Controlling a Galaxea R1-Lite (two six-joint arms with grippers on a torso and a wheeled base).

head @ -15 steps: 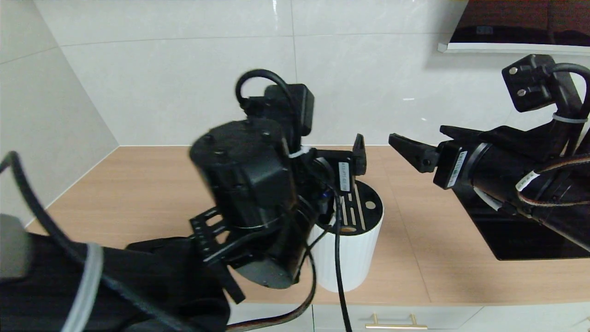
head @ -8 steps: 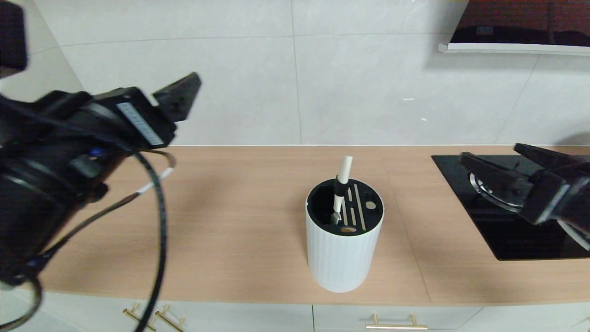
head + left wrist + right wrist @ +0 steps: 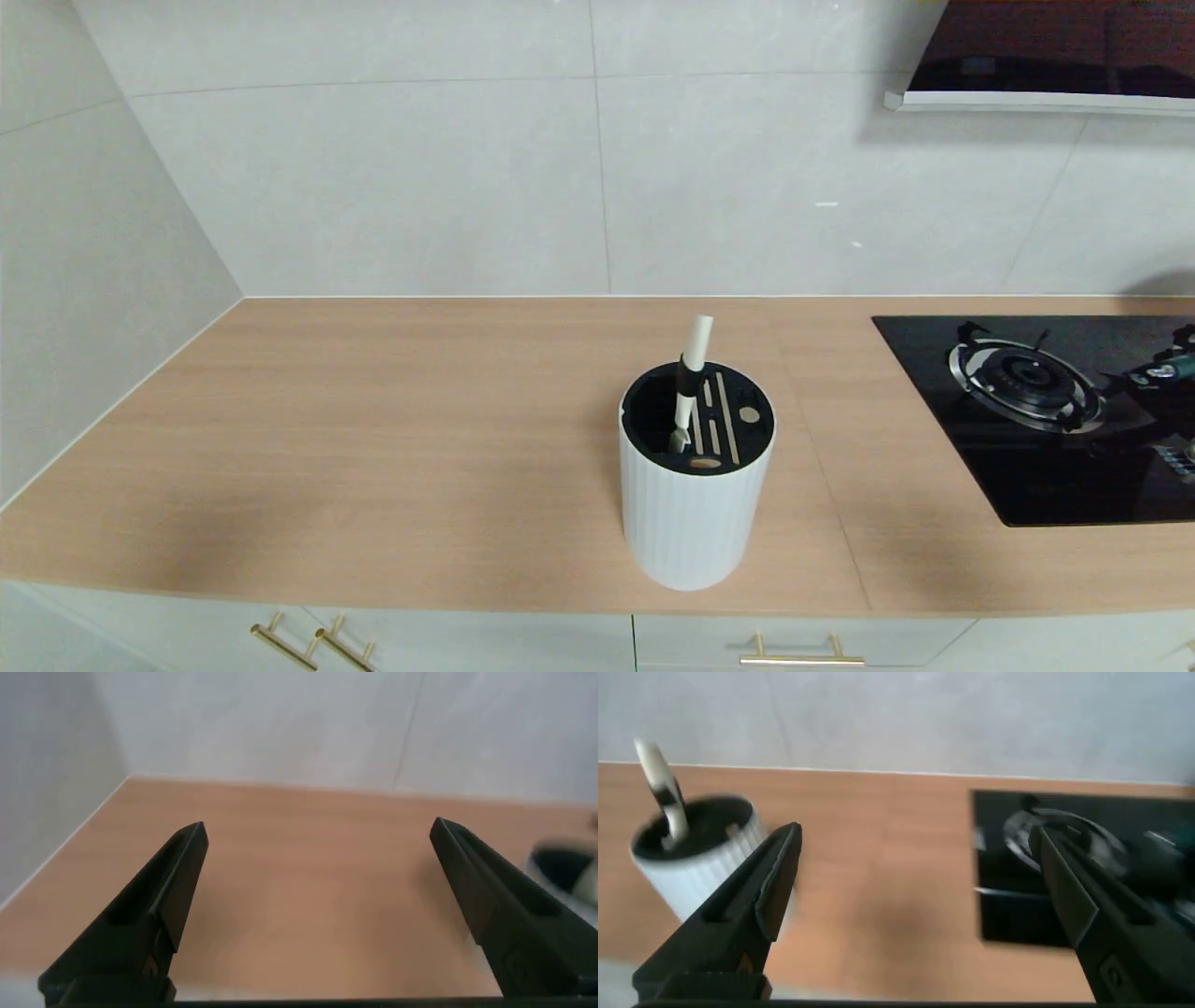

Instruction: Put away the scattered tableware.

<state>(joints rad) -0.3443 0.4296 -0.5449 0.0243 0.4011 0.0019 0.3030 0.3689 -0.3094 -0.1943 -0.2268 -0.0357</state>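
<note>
Left gripper (image 3: 318, 829): jaws spread wide, nothing between them. Both dark fingers (image 3: 149, 919) frame bare wood of the counter (image 3: 308, 887) toward its left end, where side wall and back wall meet. At the margin of this wrist view is a blurred white and black shape, probably the holder (image 3: 565, 868).

Right gripper (image 3: 915, 833): jaws likewise wide apart, holding nothing. It is over the counter's front part, with the holder (image 3: 687, 863) beside one finger and the hob (image 3: 1064, 868) beside the other.

Holder (image 3: 695, 513): a white ribbed cylinder, upright, close to the counter's (image 3: 373, 448) front edge, roughly mid-length and nearer the hob end. Its black top insert has one large open well, several narrow slots and a couple of round holes.

Utensil (image 3: 691, 369): white handle with a black band, standing in the large well against the slotted part and leaning slightly toward the back wall. The working end is hidden inside the holder, so its kind cannot be told. It also shows from the right wrist (image 3: 661, 789).

Hob (image 3: 1027, 411): black glass, set into the counter's right end, clear of the holder. One burner (image 3: 1018, 383) with a metal grate.

Surroundings: pale tiled wall (image 3: 420, 187) behind and to the left; a range hood (image 3: 1055, 56) above the hob; brass drawer handles (image 3: 803, 659) below the front edge.
</note>
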